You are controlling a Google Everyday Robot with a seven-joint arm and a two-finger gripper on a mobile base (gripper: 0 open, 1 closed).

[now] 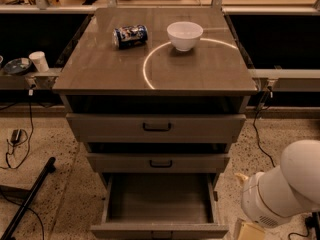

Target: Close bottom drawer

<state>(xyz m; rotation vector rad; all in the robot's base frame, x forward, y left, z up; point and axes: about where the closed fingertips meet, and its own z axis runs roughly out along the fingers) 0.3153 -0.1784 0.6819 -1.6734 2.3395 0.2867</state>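
The bottom drawer of the grey-brown cabinet is pulled far out, and its plain grey box interior is empty. Its front panel lies at the lower edge of the view. My white arm is at the lower right, beside the drawer's right side. The gripper shows only as two tan parts, one higher at the arm's left side and one at the bottom edge, just right of the drawer's front panel and apart from it.
The middle drawer and top drawer stand slightly out. A blue can on its side and a white bowl sit on the cabinet top. A black pole and cables lie on the floor at left.
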